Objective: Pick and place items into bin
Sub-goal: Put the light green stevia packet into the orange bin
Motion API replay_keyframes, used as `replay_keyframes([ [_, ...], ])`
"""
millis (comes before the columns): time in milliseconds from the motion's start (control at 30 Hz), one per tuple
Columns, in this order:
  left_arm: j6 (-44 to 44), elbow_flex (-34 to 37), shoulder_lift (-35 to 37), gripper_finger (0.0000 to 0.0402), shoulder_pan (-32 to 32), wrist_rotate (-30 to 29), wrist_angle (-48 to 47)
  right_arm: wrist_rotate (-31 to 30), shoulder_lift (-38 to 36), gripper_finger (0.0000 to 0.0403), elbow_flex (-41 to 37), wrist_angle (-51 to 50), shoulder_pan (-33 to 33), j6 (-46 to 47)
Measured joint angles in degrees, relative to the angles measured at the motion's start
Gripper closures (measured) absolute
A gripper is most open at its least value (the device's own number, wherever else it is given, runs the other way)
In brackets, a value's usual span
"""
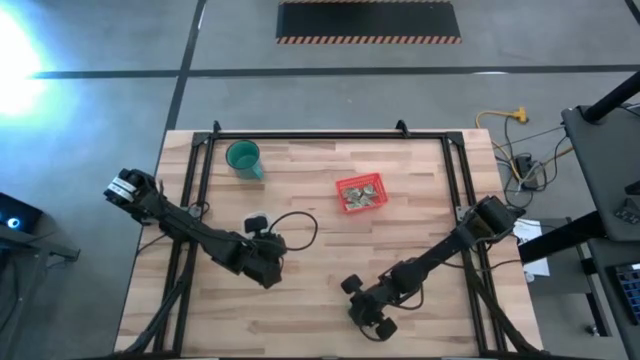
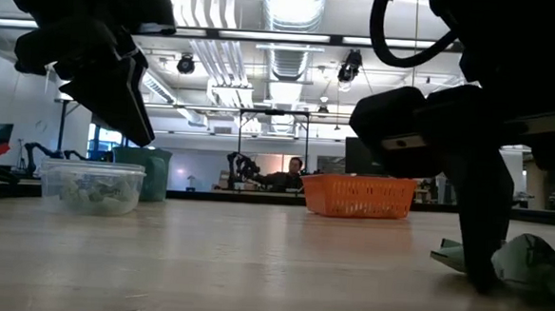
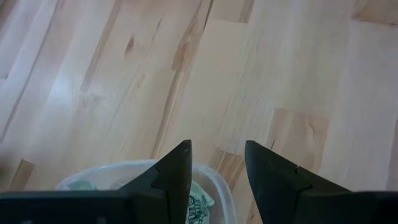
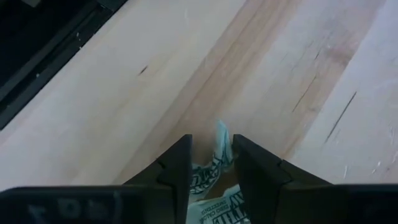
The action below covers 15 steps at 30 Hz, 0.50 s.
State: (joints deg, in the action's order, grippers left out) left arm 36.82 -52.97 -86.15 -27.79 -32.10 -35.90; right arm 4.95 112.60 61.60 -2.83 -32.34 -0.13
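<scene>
The pale wooden table point(image 1: 300, 200) carries a teal cup point(image 1: 243, 158) at ten o'clock. The left gripper point(image 3: 216, 163) hangs above centre-left, fingers parted and empty, over a clear tub point(image 3: 221, 186) of packets. The red basket point(image 1: 361, 192) sits at one o'clock. At five o'clock the right gripper point(image 4: 211, 158) is closing on a green-white packet point(image 4: 219, 142). Behind, a ducted workshop.

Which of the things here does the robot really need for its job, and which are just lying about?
Part of the job:
- red basket, already holding some pieces
- pale green and white piece between the right gripper's fingers
- clear tub of pieces beneath the left gripper

Just lying about:
- teal cup
</scene>
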Motion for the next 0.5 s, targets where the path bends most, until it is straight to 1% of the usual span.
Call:
replay_keyframes([
  [300, 0.00, 0.04, 0.00, 0.0269, 0.00, 0.02, -0.08, -0.07, -0.43, 0.0362, 0.00, 0.00, 0.00, -2.01],
  [500, -0.01, 0.04, 0.00, 0.0269, 0.01, 0.00, -0.08, -0.06, -1.42, 0.0391, 0.00, -0.04, 0.00, -2.17],
])
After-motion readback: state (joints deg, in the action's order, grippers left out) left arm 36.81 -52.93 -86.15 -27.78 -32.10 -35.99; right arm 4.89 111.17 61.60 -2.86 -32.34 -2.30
